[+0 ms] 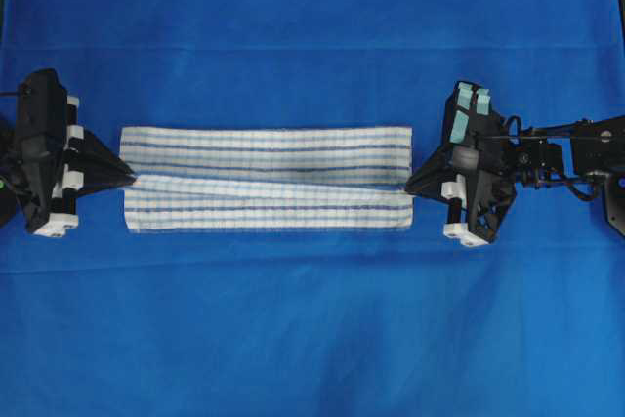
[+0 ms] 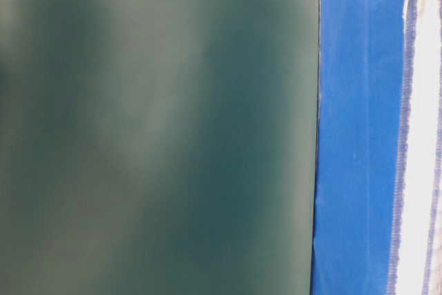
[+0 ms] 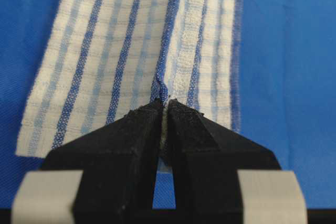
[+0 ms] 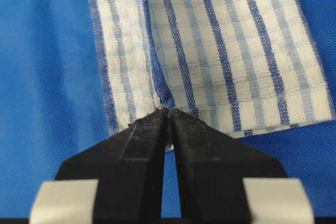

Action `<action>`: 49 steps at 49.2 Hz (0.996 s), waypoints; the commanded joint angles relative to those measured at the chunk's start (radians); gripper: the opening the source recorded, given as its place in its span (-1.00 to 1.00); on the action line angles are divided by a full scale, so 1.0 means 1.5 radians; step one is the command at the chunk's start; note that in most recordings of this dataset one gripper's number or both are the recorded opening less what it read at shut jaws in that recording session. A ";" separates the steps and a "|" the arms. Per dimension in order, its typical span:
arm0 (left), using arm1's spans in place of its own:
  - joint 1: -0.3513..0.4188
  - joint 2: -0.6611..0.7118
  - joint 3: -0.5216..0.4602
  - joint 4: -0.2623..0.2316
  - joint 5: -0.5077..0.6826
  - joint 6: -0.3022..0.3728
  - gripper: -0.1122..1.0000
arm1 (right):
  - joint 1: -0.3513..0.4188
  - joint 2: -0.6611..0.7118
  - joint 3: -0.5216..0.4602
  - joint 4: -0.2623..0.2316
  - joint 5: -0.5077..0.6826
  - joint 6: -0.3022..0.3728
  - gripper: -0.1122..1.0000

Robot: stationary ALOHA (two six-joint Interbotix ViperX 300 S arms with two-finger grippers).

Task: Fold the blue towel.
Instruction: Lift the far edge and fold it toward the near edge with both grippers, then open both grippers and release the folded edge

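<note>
Blue towel (image 1: 266,179), a rectangular white woven cloth with thin dark-blue and light-blue stripes in a faint check, lies as a long narrow band across the middle of the worktop, running left to right in my overhead view. Both long edges lie at the outside, and a ridge of cloth is pinched up along the middle of the band, between my claws.

Left claw (image 1: 130,177) is at the towel's left short end. In my left wrist view (image 3: 165,106) its black jaws are pressed together with a sliver of the towel's edge pinched between the tips, right at the ridge. Right claw (image 1: 410,189) is at the opposite short end. In my right wrist view (image 4: 168,111) its jaws are likewise drawn nearly together and grip the towel edge at the ridge. The cloth runs straight between the two claws.

Under the towel I see a large plain solid-blue cloth (image 1: 312,329) covering the worktop, with faint creases across it. No containers appear in any view. My table-level view is mostly filled by a blurred dark-green surface (image 2: 159,136), with a strip of the blue cloth and a white striped edge of the towel (image 2: 421,170) at its right side.
</note>
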 commanded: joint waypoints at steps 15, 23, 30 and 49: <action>-0.006 0.039 -0.022 -0.001 -0.021 0.001 -0.55 | 0.011 0.001 -0.027 0.001 -0.003 0.000 -0.69; -0.009 0.034 -0.032 -0.001 -0.019 0.003 -0.08 | 0.020 0.005 -0.042 0.001 0.000 0.001 -0.68; -0.010 0.019 -0.045 -0.001 -0.012 0.014 0.15 | 0.022 -0.001 -0.058 0.000 0.016 -0.001 -0.14; 0.013 -0.012 -0.056 0.000 0.025 0.053 0.15 | -0.034 -0.048 -0.053 -0.025 0.058 -0.007 0.30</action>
